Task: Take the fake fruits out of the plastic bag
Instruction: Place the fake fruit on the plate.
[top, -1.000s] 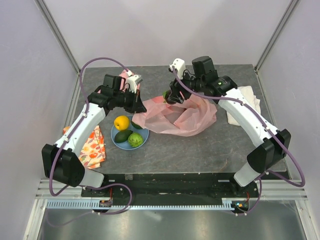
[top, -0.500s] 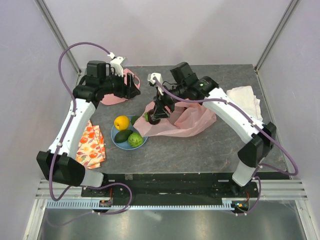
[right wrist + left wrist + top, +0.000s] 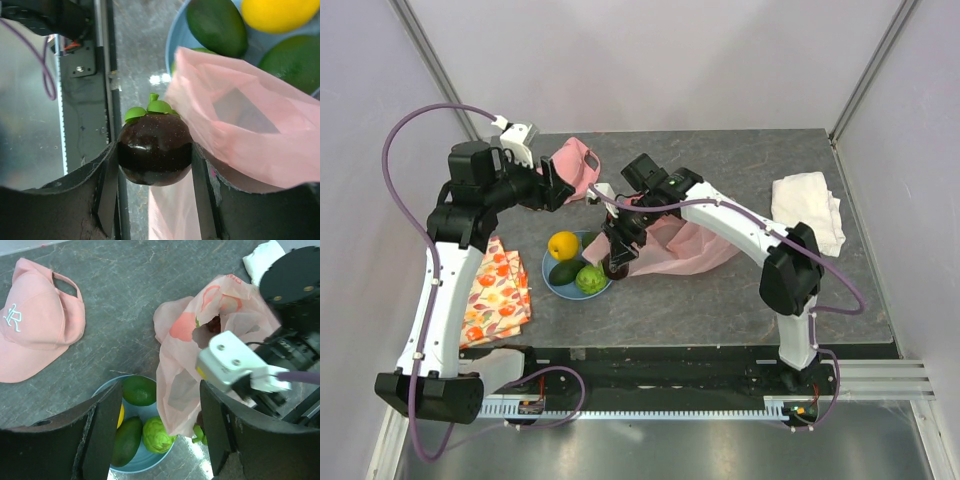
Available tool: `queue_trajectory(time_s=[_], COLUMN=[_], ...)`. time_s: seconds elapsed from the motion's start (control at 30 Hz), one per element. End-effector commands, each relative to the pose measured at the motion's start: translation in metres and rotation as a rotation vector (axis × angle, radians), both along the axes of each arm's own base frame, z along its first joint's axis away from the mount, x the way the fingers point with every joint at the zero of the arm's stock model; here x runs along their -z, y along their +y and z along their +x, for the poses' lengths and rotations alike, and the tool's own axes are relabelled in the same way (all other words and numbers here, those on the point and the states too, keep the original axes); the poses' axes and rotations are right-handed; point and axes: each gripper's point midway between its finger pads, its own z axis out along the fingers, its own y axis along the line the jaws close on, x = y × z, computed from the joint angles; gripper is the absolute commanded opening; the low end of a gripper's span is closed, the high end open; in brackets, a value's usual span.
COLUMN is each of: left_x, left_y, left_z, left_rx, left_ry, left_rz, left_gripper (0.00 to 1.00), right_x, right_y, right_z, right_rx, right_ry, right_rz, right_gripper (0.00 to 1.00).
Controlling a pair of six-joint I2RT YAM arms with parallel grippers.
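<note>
Nearest you, the floral napkin (image 3: 500,292) lies flat on the surface (image 3: 720,300), on the L side. Just beyond it the blue plate (image 3: 552,283) carries the lemon (image 3: 563,245), two avocados (image 3: 139,390) and the green round fruit (image 3: 590,279), all packed together and touching.

Your R hand (image 3: 618,258) is at the plate's right edge. Its fingers (image 3: 107,185) are closed on both sides of the dark purple fruit (image 3: 155,150), w/ the fruit's green leaf cap pointing away from the wrist cam. Can't tell how high it's held off the surface.

Right behind that, the plastic bag (image 3: 690,245) lies crumpled on the surface. Its near flap drapes over the plate's right rim and part of the green round fruit. A dark red clump (image 3: 215,324) shows inside the bag toward its far end, prob. the grape bunch, but it's too small to be sure.

Your L hand (image 3: 160,387) hangs in the air looking down over plate and bag. Its fingers are spread wide, w/ nothing between them.

Farther back on the L is the pink cap (image 3: 575,160), resting apart from the bag. At far R is the white cloth (image 3: 807,208), well apart from everything else.
</note>
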Motion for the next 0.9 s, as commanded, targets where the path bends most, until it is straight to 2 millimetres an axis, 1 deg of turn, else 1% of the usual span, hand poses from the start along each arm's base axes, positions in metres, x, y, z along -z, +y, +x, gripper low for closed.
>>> queue_trajectory(time_s=[0.0,0.03,0.07,0.1,0.13,0.17,0.23,0.27,0.37,0.4,0.43,0.47,0.5,0.53,0.6,0.63,0.7,0.8,0.83,0.87], left_x=[0.003,0.003,0.003,0.004,0.004,0.006,0.006,0.005,0.003,0.004,0.003,0.005,0.005,0.004,0.002,0.001,0.0,0.006,0.008,0.009], left_y=[0.003,0.003,0.003,0.003,0.002,0.003,0.001,0.001,0.001,0.001,0.001,0.001,0.002,0.002,0.003,0.004,0.006,0.007,0.005,0.005], left_z=[-0.005,-0.005,-0.005,-0.006,-0.006,-0.005,-0.003,-0.002,0.002,0.003,0.004,0.005,0.005,0.005,0.005,0.005,0.003,0.003,0.003,0.004], left_rx=[0.012,0.013,0.014,0.013,0.016,0.013,0.017,0.018,0.017,0.016,0.014,0.012,0.011,0.008,0.003,0.0,-0.003,-0.005,0.004,0.004], left_ry=[-0.01,-0.009,-0.009,-0.006,-0.004,-0.001,0.001,-0.002,-0.009,-0.006,-0.012,-0.007,-0.007,-0.007,-0.016,-0.019,-0.029,-0.014,-0.005,0.0], left_rz=[0.022,0.02,0.02,0.017,0.013,0.013,0.007,0.006,0.004,0.005,0.007,0.008,0.009,0.01,0.013,0.016,0.028,0.031,0.025,0.019], left_gripper=[0.7,0.7,0.7,0.7,0.7,0.7,0.7,0.7,0.7,0.7,0.7,0.7,0.7,0.7,0.7,0.7,0.7,0.7,0.7,0.7], right_x=[-0.012,-0.02,-0.036,-0.044,-0.059,-0.059,-0.055,-0.054,-0.035,-0.036,-0.021,-0.015,-0.008,0.01,0.023,0.03,0.03,0.031,0.037,0.04], right_y=[0.012,0.014,0.014,0.014,0.012,0.012,0.009,0.012,0.017,0.021,0.025,0.027,0.029,0.03,0.031,0.031,0.032,0.031,0.028,0.026], right_z=[0.015,0.014,0.011,0.007,0.0,-0.011,-0.031,-0.036,-0.04,-0.039,-0.039,-0.039,-0.038,-0.032,-0.026,-0.019,-0.007,0.017,0.026,0.031], right_rx=[0.036,0.032,0.026,0.017,-0.005,-0.034,-0.091,-0.101,-0.13,-0.144,-0.153,-0.155,-0.153,-0.133,-0.11,-0.097,-0.062,-0.01,0.011,0.022], right_ry=[-0.024,-0.035,-0.059,-0.064,-0.085,-0.082,-0.064,-0.051,0.014,0.015,0.05,0.062,0.069,0.072,0.07,0.065,0.047,0.02,0.014,0.008], right_rz=[0.039,0.055,0.081,0.099,0.13,0.127,0.119,0.13,0.122,0.127,0.107,0.089,0.072,0.03,-0.002,-0.011,-0.012,-0.012,-0.024,-0.034], right_gripper=[0.34,0.34,0.34,0.34,0.35,0.36,0.35,0.36,0.36,0.36,0.36,0.36,0.36,0.35,0.34,0.33,0.33,0.33,0.33,0.33])
